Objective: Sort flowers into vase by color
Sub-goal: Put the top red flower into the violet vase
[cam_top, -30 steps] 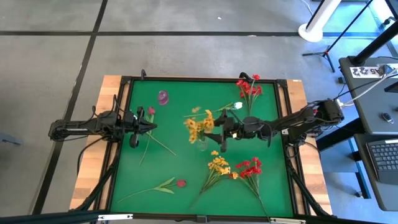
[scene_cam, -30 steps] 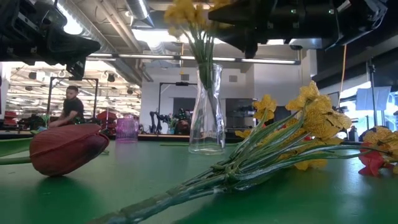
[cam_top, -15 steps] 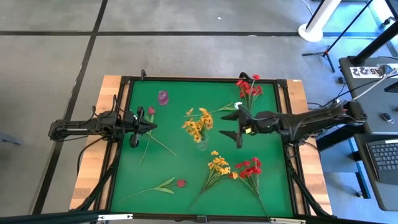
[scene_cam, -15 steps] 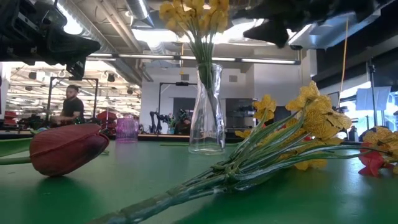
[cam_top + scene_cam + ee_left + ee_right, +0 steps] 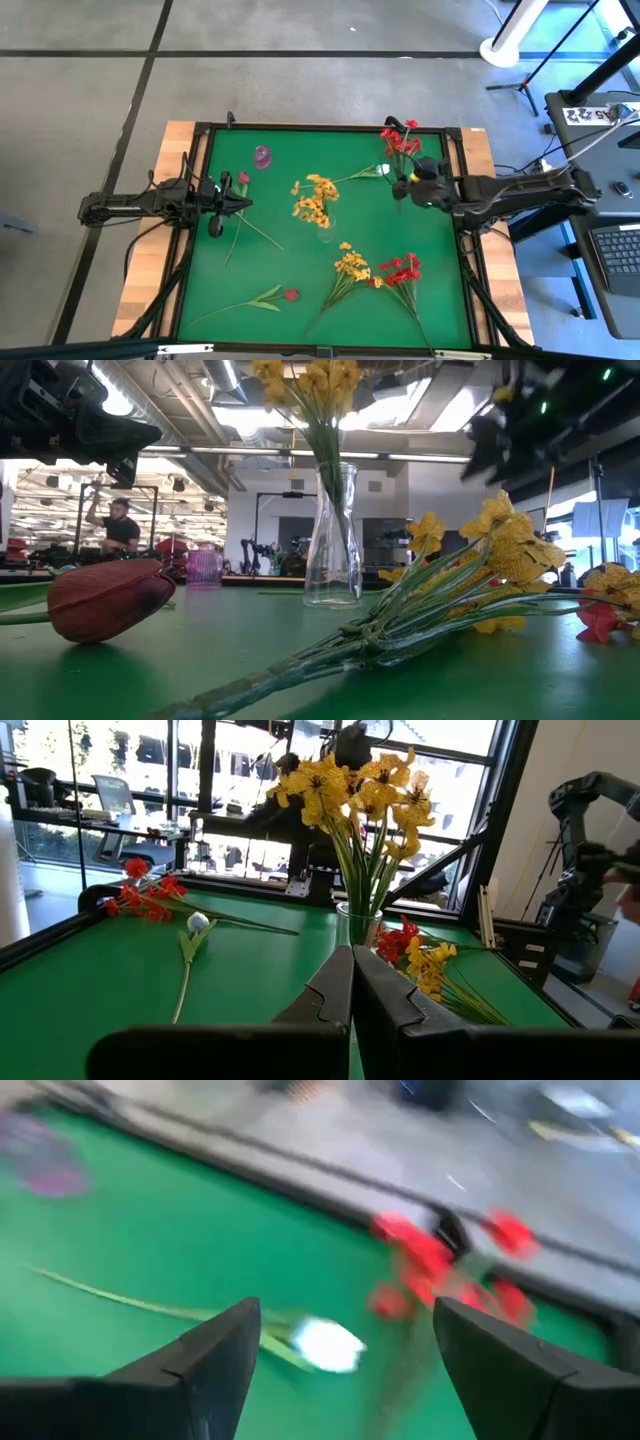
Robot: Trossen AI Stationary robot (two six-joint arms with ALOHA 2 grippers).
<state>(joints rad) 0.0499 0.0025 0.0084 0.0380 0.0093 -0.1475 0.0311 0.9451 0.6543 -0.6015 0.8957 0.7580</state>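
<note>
A clear glass vase (image 5: pixel 332 540) stands mid-table with a yellow-orange cluster (image 5: pixel 314 198) in it, stems down in its neck. My right gripper (image 5: pixel 400 185) hovers open over the far right of the table, just short of a white bloom (image 5: pixel 328 1342) and a red cluster (image 5: pixel 430 1260) that lie flat on the mat. My left gripper (image 5: pixel 236 203) is shut and waits above the left side, beside a dark pink bud (image 5: pixel 242 178). Lying nearer are another yellow-orange cluster (image 5: pixel 350 264), a red cluster (image 5: pixel 402 269) and a second dark bud (image 5: pixel 291 295).
A small purple vase (image 5: pixel 262 156) stands near the far left of the green mat. A raised black frame (image 5: pixel 330 127) borders the mat. Thin stems cross the mat under my left gripper. A person moves in the room behind the table.
My right gripper has drawn back from the yellow-orange cluster over the vase and swung toward the table's right and far edge, ending near the white bloom. The cluster has stayed standing in the vase and shifted slightly toward the left.
</note>
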